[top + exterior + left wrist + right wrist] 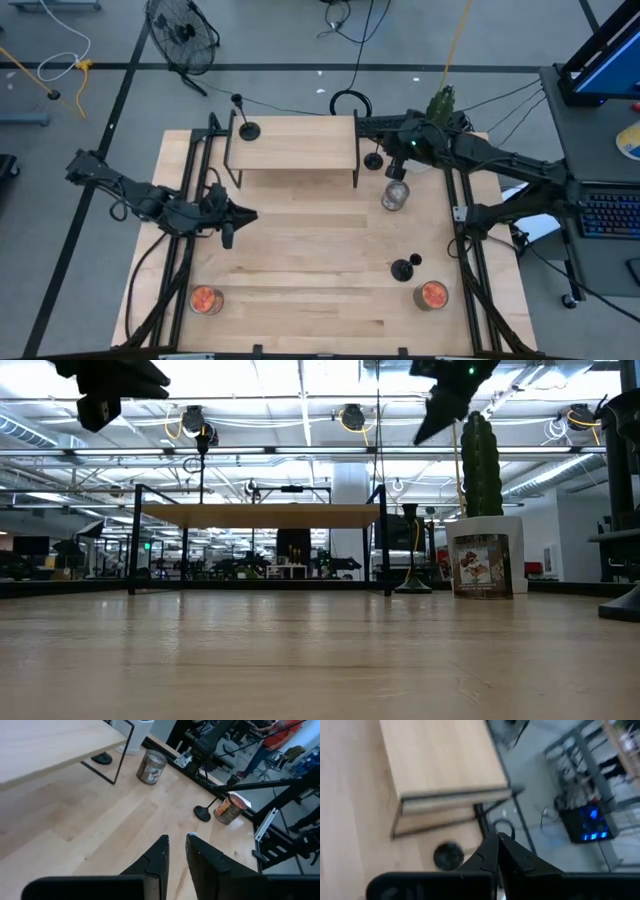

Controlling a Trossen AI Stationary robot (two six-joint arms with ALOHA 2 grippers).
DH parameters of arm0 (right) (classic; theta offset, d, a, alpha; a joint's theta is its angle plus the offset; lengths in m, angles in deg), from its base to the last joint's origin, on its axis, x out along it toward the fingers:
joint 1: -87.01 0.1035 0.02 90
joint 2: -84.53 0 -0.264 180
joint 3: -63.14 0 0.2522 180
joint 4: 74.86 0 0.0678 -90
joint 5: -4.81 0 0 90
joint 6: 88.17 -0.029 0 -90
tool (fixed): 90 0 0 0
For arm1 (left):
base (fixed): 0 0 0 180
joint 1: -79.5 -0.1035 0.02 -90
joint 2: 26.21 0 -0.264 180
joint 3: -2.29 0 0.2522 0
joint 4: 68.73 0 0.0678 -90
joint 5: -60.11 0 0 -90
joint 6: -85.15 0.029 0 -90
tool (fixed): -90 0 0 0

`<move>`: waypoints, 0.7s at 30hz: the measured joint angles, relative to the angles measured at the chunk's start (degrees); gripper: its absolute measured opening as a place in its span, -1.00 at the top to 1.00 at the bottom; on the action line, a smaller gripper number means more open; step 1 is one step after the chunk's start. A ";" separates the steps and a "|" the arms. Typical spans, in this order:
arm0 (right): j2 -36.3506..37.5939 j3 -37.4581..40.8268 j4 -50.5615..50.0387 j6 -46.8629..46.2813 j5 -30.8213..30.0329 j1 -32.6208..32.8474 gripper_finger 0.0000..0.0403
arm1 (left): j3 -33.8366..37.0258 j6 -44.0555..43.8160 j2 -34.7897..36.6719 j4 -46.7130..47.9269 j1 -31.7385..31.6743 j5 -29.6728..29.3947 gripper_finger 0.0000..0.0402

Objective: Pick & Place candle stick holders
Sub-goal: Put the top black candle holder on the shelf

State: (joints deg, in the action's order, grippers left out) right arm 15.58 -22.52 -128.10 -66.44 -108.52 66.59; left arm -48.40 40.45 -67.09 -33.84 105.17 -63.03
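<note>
We see the right gripper [393, 166] raised over the back right of the table [300, 250], its fingers pressed together on nothing, just above a holder beside the shelf leg. The left gripper [228, 236] hangs at the left side, fingers a narrow gap apart and empty.

The biggest thing on the table is the low wooden shelf [293, 142] on black legs. One candle holder [248, 130] stands on its left end; a second candle holder [373, 160] sits on the table by the shelf's right leg; a third candle holder [403, 268] stands front right. Each is matte black, with a round disc base and a thin stem.

A tin can [396, 195] stands right of the shelf, its contents not visible to us. Two open cans hold something orange: the right can [432, 295] close beside the third holder, and the left can [205, 300] at the front left.

In the right wrist view the second holder is only a dark blur.
</note>
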 joint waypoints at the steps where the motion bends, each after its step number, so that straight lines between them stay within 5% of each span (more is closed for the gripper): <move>1: -0.68 0.00 -0.46 0.02 0.07 -0.67 1.00 | 0.00 0.25 0.57 0.96 -0.14 0.01 0.65; 11: -6.21 0.05 -1.12 5.53 6.56 -6.52 0.97 | 0.00 0.60 2.51 5.03 -0.68 -0.03 0.65; 21: -8.88 0.07 -0.74 9.56 8.32 -7.56 0.62 | 0.00 0.72 5.10 7.73 -0.94 -1.98 0.65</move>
State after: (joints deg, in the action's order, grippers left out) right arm 6.69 -22.46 -128.84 -56.89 -100.20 59.03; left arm -48.40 41.16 -61.99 -26.10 104.24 -65.01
